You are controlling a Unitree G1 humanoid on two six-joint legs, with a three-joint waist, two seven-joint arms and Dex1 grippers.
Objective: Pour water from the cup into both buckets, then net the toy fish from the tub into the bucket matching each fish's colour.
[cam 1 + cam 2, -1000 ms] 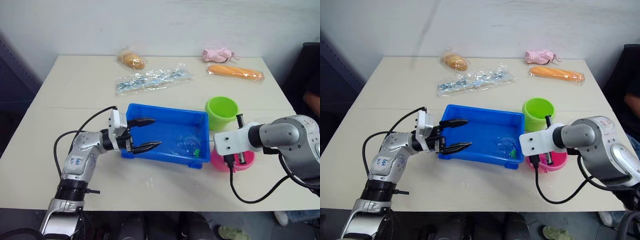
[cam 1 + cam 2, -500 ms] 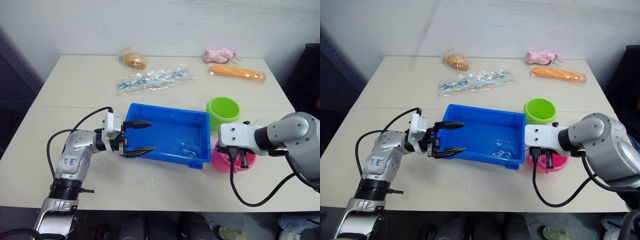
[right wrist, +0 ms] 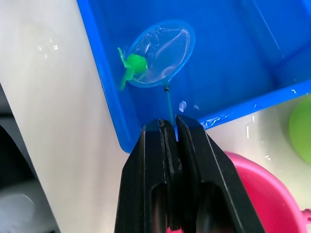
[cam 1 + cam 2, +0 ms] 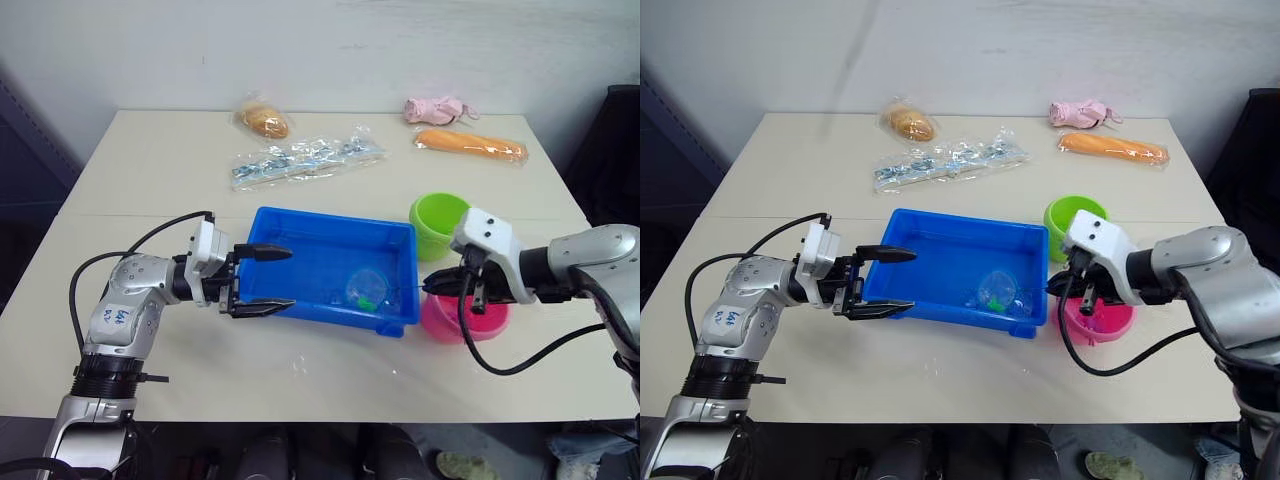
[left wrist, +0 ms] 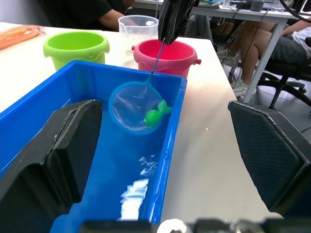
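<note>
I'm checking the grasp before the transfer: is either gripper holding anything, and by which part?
The right gripper is shut on the net, pinching the end of its thin stick handle. The left gripper is open beside the tub, holding nothing.

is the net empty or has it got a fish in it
It has a fish: one green fish lies in the net, over the tub; the right gripper pinches the handle.

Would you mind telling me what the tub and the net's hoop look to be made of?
The tub looks like glossy moulded plastic, bright blue with a rolled rim catching highlights. The net seems to have a thin blue plastic hoop with pale, see-through fine mesh, probably fabric; the green fish shows through it.
</note>
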